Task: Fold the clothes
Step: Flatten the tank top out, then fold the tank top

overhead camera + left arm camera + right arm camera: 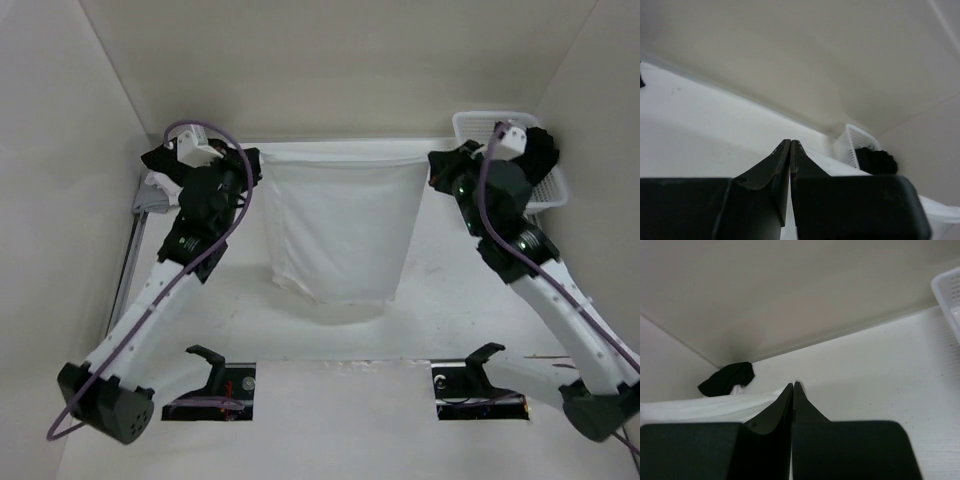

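Observation:
The clothes (340, 225), a white tank top, hang spread out above the back of the table, stretched between both grippers. My left gripper (256, 166) is shut on the top left corner, and my right gripper (432, 166) is shut on the top right corner. The lower edge droops toward the table. In the left wrist view the left gripper (790, 143) has its jaws pressed together, with the taut white clothes (840, 161) running off to the right. In the right wrist view the right gripper (793, 385) is likewise closed, and the clothes (705, 408) stretch away to the left.
A white plastic basket (478, 123) with dark fabric in it stands at the back right, behind the right arm. A black-and-white pile of garments (727, 377) lies in the back left corner. A metal rail (133, 245) runs along the left wall. Walls enclose three sides.

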